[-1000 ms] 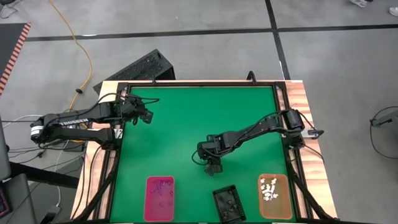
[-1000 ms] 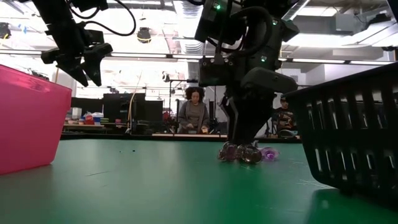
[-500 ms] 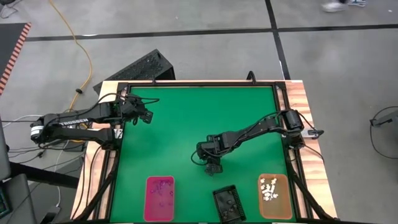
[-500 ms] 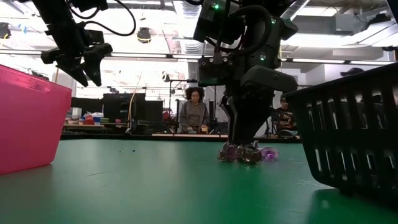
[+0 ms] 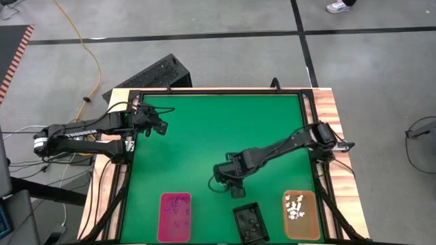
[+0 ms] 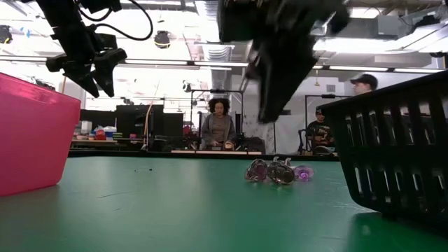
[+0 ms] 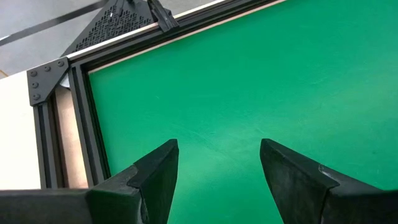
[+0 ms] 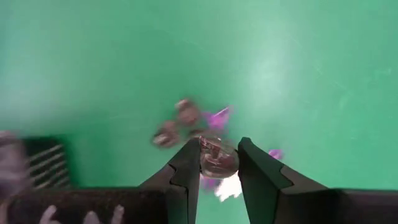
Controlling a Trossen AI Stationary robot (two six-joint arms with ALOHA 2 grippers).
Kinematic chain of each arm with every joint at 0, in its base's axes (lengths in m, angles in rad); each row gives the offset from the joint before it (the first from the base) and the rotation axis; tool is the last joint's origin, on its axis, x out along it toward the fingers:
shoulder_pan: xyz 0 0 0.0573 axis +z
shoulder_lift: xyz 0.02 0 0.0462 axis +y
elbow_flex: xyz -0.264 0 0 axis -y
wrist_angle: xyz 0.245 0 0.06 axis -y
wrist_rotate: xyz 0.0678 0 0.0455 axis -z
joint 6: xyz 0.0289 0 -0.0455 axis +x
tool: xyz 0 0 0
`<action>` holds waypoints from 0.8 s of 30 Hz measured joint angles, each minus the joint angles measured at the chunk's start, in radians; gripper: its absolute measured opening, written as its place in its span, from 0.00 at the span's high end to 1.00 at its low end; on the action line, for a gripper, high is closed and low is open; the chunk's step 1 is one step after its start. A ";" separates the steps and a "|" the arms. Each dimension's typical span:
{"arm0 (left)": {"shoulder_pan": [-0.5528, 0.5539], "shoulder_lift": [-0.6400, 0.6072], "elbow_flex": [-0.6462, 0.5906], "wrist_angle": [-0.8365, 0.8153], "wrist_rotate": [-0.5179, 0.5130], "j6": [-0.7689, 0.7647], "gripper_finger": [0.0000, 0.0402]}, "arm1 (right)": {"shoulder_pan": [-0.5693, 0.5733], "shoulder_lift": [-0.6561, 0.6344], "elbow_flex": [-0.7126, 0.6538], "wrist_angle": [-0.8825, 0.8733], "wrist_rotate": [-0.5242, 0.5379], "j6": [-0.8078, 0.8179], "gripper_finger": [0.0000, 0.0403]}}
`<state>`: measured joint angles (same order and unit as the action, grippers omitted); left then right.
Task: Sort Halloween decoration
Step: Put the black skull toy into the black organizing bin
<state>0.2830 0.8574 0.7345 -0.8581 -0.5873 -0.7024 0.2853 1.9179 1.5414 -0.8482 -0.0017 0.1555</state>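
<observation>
My right gripper (image 8: 217, 163) hangs above the green mat, shut on one small clear, purple-tinted Halloween decoration (image 8: 217, 158). In the low view this gripper (image 6: 267, 112) is a blurred shape well above the mat. Below it, a few more clear and purple decorations (image 6: 278, 171) lie on the mat; the right wrist view shows them too (image 8: 180, 121). My left gripper (image 7: 217, 168) waits open and holds nothing, up over the mat's far left corner (image 5: 161, 128). My right gripper pinches the small clear decoration (image 8: 219, 163) between its two fingers. The fingers point steeply down from above. The decoration is lifted clear of the mat.
Along the near edge stand a pink tray (image 5: 175, 216) with purple pieces, a black slotted tray (image 5: 249, 221) and an orange tray (image 5: 300, 213) with white pieces. In the low view the pink tray (image 6: 31, 133) and the black tray (image 6: 399, 154) flank the mat. People sit in the room behind.
My right gripper has risen from the cluster of decorations on the mat and drifted a little toward the table's near edge. The decorations on the mat have stayed where they were.
</observation>
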 joint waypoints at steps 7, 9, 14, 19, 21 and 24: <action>0.000 0.000 0.000 0.000 0.017 -0.020 0.46 | 0.172 -0.027 0.018 -0.047 -0.002 0.201 0.71; 0.000 0.000 0.000 0.000 0.024 -0.021 0.46 | 0.224 -0.028 0.018 -0.043 -0.001 0.251 0.71; 0.000 0.000 0.000 0.000 0.027 -0.033 0.46 | 0.329 -0.028 0.018 0.006 0.013 0.292 0.71; 0.000 0.000 0.000 0.000 0.031 -0.040 0.46 | 0.363 -0.029 0.018 0.017 0.050 0.307 0.64; 0.000 0.000 0.000 0.000 0.034 -0.041 0.46 | 0.362 -0.029 0.018 0.017 0.051 0.321 0.59; 0.000 0.000 0.000 0.000 0.043 -0.043 0.46 | 0.348 -0.029 0.018 0.017 0.053 0.317 0.52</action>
<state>0.2829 0.8577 0.7345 -0.8581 -0.5447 -0.7452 0.6331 1.8893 1.5593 -0.8310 0.0513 0.4725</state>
